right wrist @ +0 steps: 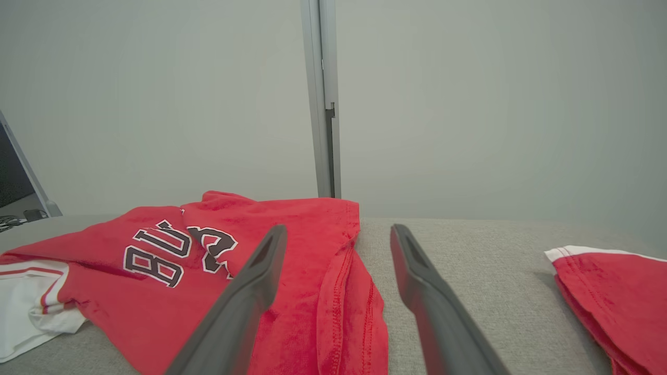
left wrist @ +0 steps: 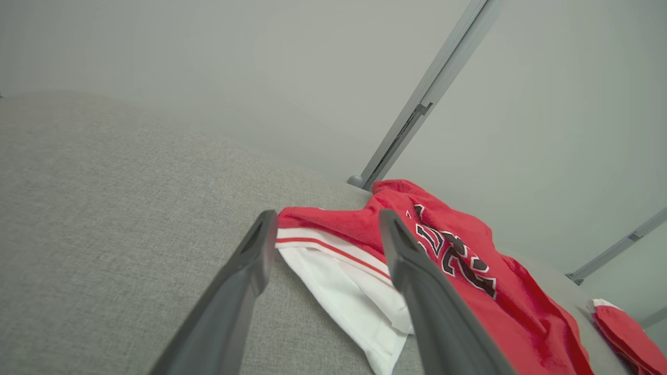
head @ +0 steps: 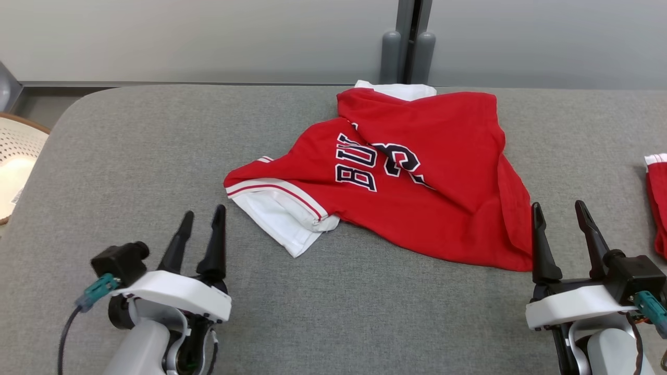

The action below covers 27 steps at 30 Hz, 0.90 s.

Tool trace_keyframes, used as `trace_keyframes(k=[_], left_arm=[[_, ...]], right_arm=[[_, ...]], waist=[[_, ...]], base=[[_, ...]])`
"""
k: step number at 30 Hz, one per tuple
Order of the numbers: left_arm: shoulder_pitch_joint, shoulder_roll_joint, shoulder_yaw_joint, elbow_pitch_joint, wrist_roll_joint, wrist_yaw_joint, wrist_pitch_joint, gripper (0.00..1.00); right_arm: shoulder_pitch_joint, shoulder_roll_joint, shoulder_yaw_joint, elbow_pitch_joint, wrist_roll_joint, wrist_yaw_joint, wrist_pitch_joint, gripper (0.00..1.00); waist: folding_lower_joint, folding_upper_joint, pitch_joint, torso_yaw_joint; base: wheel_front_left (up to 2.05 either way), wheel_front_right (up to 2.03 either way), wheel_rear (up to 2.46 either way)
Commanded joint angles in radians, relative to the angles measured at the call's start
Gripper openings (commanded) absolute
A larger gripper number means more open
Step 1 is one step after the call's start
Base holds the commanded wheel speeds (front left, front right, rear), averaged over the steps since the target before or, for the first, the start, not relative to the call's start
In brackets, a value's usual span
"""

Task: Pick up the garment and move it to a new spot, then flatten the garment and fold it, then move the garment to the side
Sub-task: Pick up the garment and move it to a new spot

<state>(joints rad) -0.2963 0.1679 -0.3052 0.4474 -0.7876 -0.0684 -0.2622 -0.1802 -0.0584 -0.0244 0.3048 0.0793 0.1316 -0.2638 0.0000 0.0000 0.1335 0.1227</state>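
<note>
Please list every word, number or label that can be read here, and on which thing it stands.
"BU": on the red jersey, dark with white edges; the word's rest is hidden in a fold.
Number beside it: creased, too folded to read.
No other text is legible.

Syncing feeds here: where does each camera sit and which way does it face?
Head view: on the head, looking down at the red garment; left gripper and right gripper show.
Left wrist view: along its fingers toward the white sleeve.
Right wrist view: along its fingers toward the garment's edge.
Shared: all see the garment.
</note>
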Motion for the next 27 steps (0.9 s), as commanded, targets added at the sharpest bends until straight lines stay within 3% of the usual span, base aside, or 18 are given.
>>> trace_keyframes(k=[1, 10, 16, 24, 25, 26, 27], left_arm=[[-0.007, -0.004, -0.014, 0.019, 0.008, 0.005, 0.024, 1.00], [-0.042, -0.040, -0.095, 0.109, -0.013, 0.002, 0.199, 1.00], [-0.062, -0.049, -0.108, 0.145, -0.032, -0.009, 0.235, 1.00], [-0.093, -0.053, -0.125, 0.211, -0.026, 0.008, 0.275, 1.00], [-0.097, -0.053, -0.129, 0.218, -0.028, 0.005, 0.280, 0.38], [-0.100, -0.054, -0.128, 0.223, -0.028, 0.004, 0.278, 0.00], [-0.104, -0.053, -0.130, 0.227, -0.026, 0.002, 0.276, 0.00]], right_arm=[[-0.007, -0.004, 0.002, -0.006, 0.005, -0.002, -0.001, 1.00], [-0.026, -0.003, 0.000, -0.009, 0.004, -0.002, -0.001, 1.00], [-0.037, 0.000, -0.002, -0.013, 0.001, -0.002, -0.001, 1.00], [-0.044, 0.003, -0.005, -0.017, -0.004, -0.002, -0.001, 1.00], [-0.045, 0.003, -0.007, -0.018, -0.006, -0.002, -0.001, 1.00], [-0.046, 0.003, -0.008, -0.018, -0.006, -0.002, -0.001, 1.00], [-0.046, 0.003, -0.009, -0.017, -0.006, -0.002, -0.001, 1.00]], waist=[[0.0000, 0.0000, 0.009, -0.011], [0.0000, 0.0000, 0.058, -0.059], [0.0000, 0.0000, 0.084, -0.086], [0.0000, 0.0000, 0.101, -0.107], [0.0000, 0.0000, 0.102, -0.109], [0.0000, 0.0000, 0.103, -0.110], [0.0000, 0.0000, 0.103, -0.111]], base=[[0.00, 0.00, 0.00], [0.00, 0.00, 0.00], [0.00, 0.00, 0.00], [0.00, 0.00, 0.00], [0.00, 0.00, 0.00], [0.00, 0.00, 0.00], [0.00, 0.00, 0.00]])
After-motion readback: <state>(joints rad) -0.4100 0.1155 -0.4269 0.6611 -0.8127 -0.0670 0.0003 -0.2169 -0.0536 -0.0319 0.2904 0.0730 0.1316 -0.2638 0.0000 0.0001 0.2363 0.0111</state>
